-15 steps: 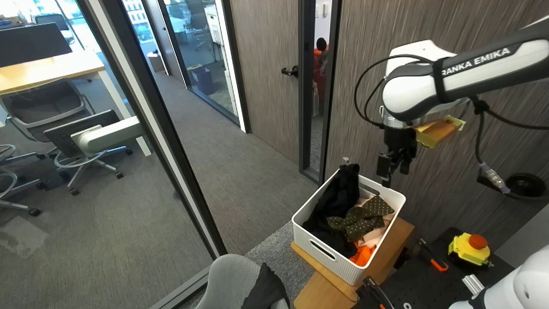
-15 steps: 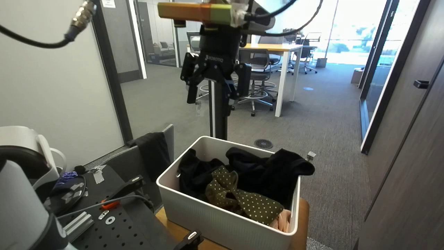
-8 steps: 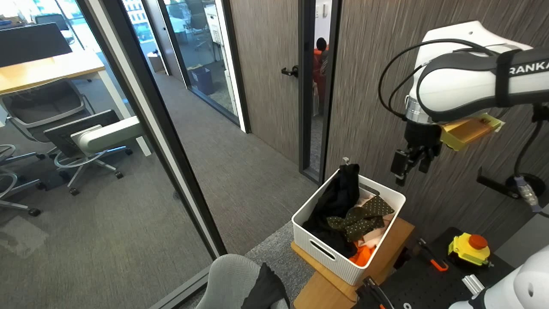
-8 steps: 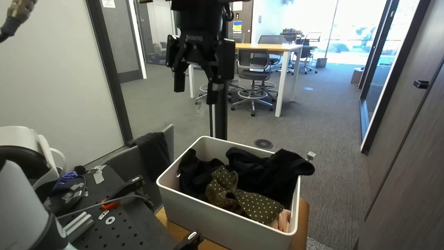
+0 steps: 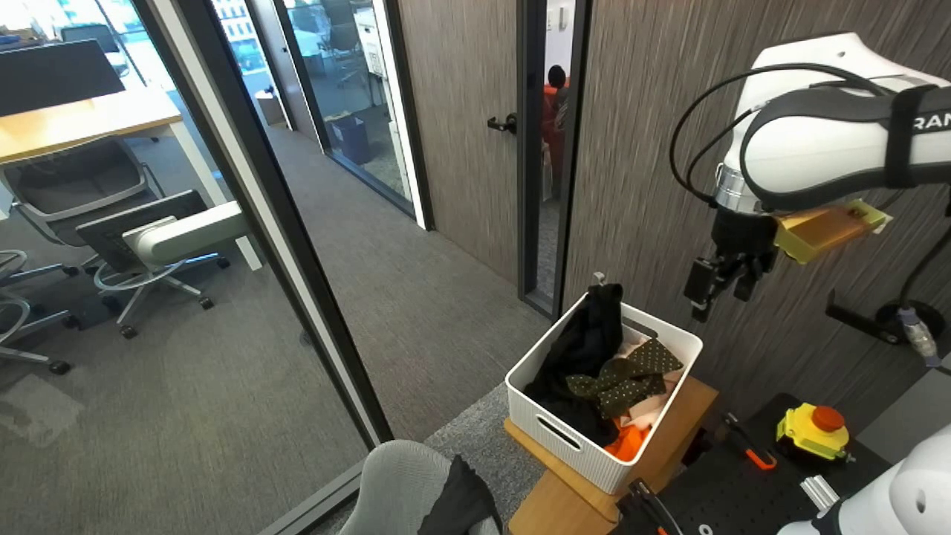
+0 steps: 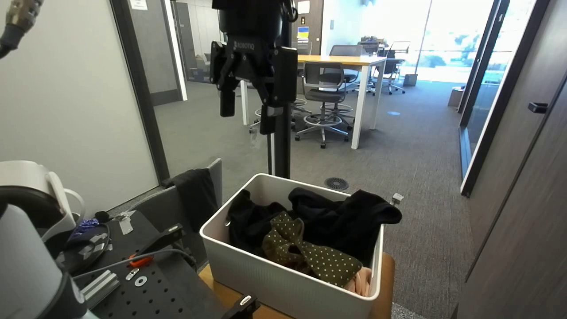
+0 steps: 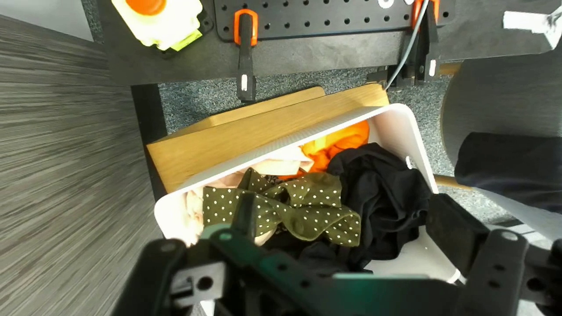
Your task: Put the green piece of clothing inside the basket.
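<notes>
The green cloth with white dots lies crumpled inside the white basket, on top of other clothes. Both exterior views show it; there the cloth is near the basket wall. In the wrist view the cloth lies below and between my fingers, inside the basket rim. My gripper hangs above the basket's level, pointing down. Its fingers are apart with nothing between them. In an exterior view the gripper is up beside the basket, near the wood wall. The wrist view shows the spread fingers.
Black clothes fill much of the basket and hang over its rim. Orange cloth and pale pink cloth lie beside the green one. The basket stands on a wooden stand. A grey chair and a black workbench are nearby.
My gripper has moved away from over the basket up and back toward my base, mostly in the earlier half second, and only slightly since. It stays open. The green cloth and basket have not moved.
</notes>
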